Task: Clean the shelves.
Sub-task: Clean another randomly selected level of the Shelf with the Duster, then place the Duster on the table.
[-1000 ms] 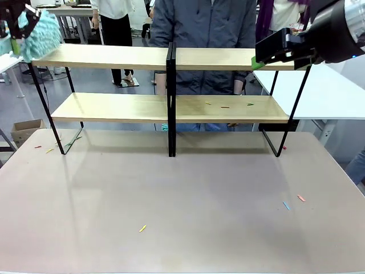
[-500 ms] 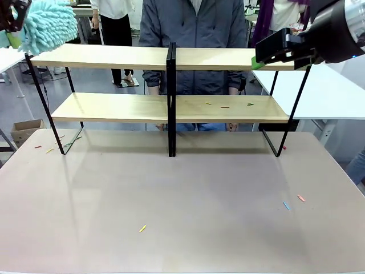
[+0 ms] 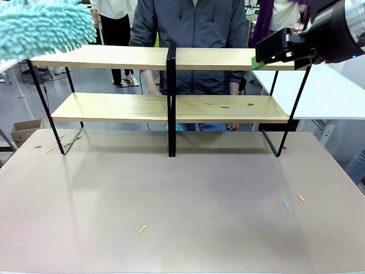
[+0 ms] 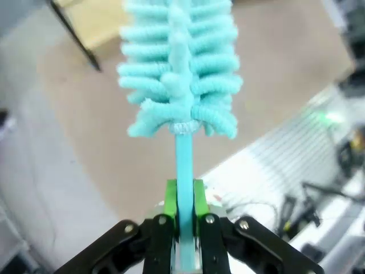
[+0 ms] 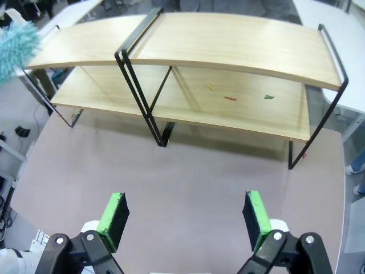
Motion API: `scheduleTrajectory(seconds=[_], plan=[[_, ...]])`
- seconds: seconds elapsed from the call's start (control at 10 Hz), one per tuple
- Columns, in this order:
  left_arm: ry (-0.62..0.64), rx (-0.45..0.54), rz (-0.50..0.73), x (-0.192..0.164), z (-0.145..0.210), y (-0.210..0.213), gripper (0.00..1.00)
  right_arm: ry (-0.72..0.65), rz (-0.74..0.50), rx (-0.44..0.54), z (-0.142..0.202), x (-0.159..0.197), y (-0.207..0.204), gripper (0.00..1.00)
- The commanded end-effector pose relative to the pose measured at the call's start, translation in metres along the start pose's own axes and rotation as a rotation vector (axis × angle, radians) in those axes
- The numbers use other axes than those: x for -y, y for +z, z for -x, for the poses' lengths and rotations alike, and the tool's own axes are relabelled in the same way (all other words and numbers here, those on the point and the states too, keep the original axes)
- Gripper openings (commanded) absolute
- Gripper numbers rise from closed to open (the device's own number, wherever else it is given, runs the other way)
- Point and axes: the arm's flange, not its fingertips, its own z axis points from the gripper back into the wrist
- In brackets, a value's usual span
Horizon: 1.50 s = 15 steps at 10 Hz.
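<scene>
The shelves (image 3: 114, 57) stand at the table's far side, two light-wood boards in a black frame, also seen from above (image 5: 228, 40). My left gripper (image 4: 183, 200) is shut on the blue handle of a turquoise fluffy duster (image 4: 179, 68). The duster's head (image 3: 43, 25) hovers over the left end of the top board. My right gripper (image 5: 184, 220) is open and empty, high above the table; it sits level with the top board's right end (image 3: 258, 57). Three small coloured scraps (image 3: 225, 107) lie on the right half of the lower board (image 5: 230, 98).
A person (image 3: 194, 23) stands right behind the shelves. Small scraps lie on the beige tabletop (image 3: 142, 228), near the right edge (image 3: 293, 201) and by the left shelf leg (image 3: 49, 150). A white table (image 3: 331, 91) stands at the right, a cardboard box (image 3: 25, 130) on the floor at the left.
The duster has swung rightward and nearer, now over the top board's left end, and the left gripper has left the front view. The person shifted slightly left. The right arm stayed still.
</scene>
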Motion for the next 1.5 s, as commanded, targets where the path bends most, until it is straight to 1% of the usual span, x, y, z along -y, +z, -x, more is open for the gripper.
scheduleTrajectory(seconds=[0.0,0.1,0.2,0.3,0.4,0.5,0.6,0.7,0.8,1.4], plan=[[-0.046,0.118,0.129,-0.029,0.044,0.012,0.13,-0.001,-0.002,0.001,0.0,0.0,-0.001,1.0],[0.015,0.226,0.17,-0.046,0.061,0.017,0.13,-0.001,-0.002,0.001,0.0,0.0,-0.001,1.0],[0.083,0.34,0.183,-0.067,0.079,0.022,0.13,-0.001,-0.002,0.001,0.0,0.0,-0.001,1.0],[0.157,0.462,0.232,-0.1,0.101,0.03,0.13,-0.001,-0.002,0.001,0.0,0.0,-0.001,1.0],[0.134,0.549,0.261,-0.124,0.125,0.037,0.13,-0.001,-0.002,0.001,0.0,0.0,-0.001,1.0],[0.174,0.623,0.303,-0.149,0.15,0.043,0.13,-0.001,-0.002,0.001,0.0,0.0,-0.001,1.0],[0.288,0.699,0.356,-0.175,0.171,0.043,0.13,-0.001,-0.002,0.001,0.0,0.0,-0.001,1.0],[0.428,0.642,0.377,-0.196,0.17,0.031,0.13,-0.001,-0.002,0.001,0.0,0.0,-0.001,1.0],[0.281,0.627,0.295,-0.161,0.173,0.044,0.13,-0.001,-0.002,0.001,0.0,0.0,-0.001,1.0],[0.281,0.627,0.295,-0.161,0.173,0.044,0.13,-0.001,-0.002,0.001,0.0,0.0,-0.001,1.0]])
